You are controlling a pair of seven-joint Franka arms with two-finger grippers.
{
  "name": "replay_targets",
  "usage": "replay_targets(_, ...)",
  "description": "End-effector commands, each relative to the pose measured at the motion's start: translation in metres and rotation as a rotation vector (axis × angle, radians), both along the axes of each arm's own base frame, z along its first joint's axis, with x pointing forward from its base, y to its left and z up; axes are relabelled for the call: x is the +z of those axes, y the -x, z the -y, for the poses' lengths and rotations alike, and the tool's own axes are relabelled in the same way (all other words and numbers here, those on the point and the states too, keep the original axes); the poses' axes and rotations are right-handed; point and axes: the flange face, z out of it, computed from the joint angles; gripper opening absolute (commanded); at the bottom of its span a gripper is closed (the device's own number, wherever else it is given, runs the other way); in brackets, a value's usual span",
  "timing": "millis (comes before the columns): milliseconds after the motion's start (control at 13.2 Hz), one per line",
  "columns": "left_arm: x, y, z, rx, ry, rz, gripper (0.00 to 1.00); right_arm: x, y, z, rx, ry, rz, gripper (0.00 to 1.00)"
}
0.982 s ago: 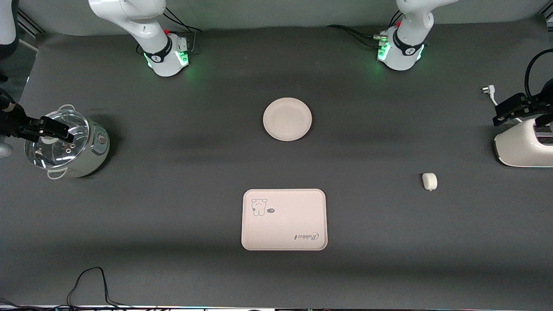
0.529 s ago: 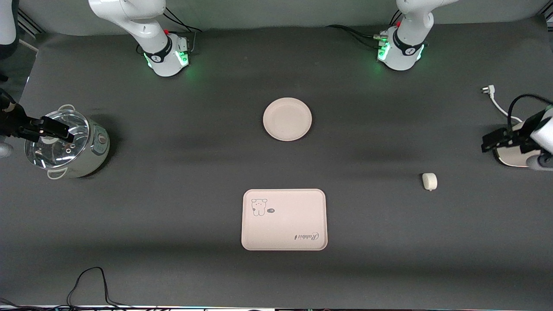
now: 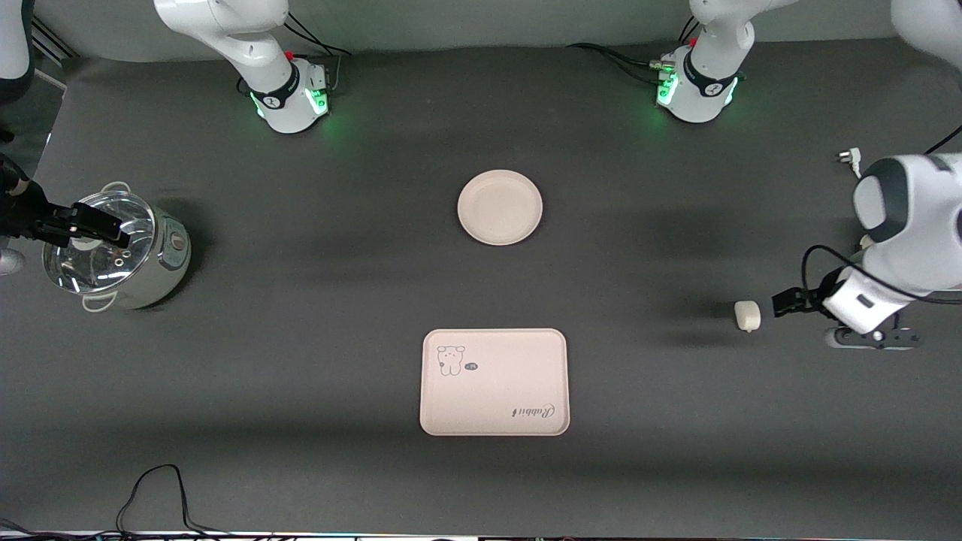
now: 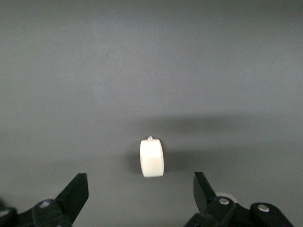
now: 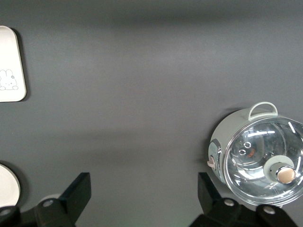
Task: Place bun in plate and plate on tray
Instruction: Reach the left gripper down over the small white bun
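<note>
Hovering just beside the bun [image 3: 747,315], toward the left arm's end of the table, the left gripper [image 3: 787,302] has its black fingers [image 4: 75,194] spread wide apart, released, nothing between them. The wrist camera looks straight down on that bun [image 4: 152,158], a small, smooth, matte white lump, roughly a short cylinder lying on its side with a tiny nub at one end, sitting alone on the dark grey cloth of the table [image 3: 301,338].

Take the bun as the marker now. The tray [image 3: 494,382] lies well apart from it toward the right arm's end and a little nearer the front camera: a flat cream-pink rectangle with rounded corners, a rabbit drawing in one corner, script lettering in another. The plate [image 3: 500,207] sits farther from the camera than the bun, round, cream-beige, matte, with a shallow raised rim and bare inside.

Way off from the bun at the right arm's end, the right gripper [image 3: 83,225] waits over a pot [image 3: 120,252], its fingers [image 5: 78,194] parted and empty. That pot is pale, rounded, with loop handles and a shiny glass lid [image 5: 265,158] topped by a knob.
</note>
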Motion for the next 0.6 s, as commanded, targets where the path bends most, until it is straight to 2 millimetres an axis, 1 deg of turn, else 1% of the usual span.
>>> replay_targets(0, -0.044, 0.007, 0.005, -0.004, -0.023, -0.034, 0.99, 0.003, 0.008, 0.001, 0.021, 0.019, -0.004, 1.0)
replay_targets(151, -0.066, 0.007, 0.012, 0.014, -0.071, -0.048, 0.99, 0.003, 0.008, 0.001, 0.02, 0.019, -0.004, 1.0)
replay_targets(227, -0.081, 0.009, 0.016, 0.023, -0.085, -0.064, 0.99, 0.003, 0.008, 0.001, 0.021, 0.019, -0.004, 1.0)
replay_targets(378, -0.107, 0.011, 0.015, 0.025, -0.066, -0.051, 0.99, 0.001, 0.008, 0.001, 0.021, 0.019, -0.009, 1.0)
replay_targets(529, -0.126, 0.019, 0.018, 0.021, -0.05, -0.049, 0.98, 0.001, 0.008, 0.001, 0.02, 0.019, -0.009, 1.0)
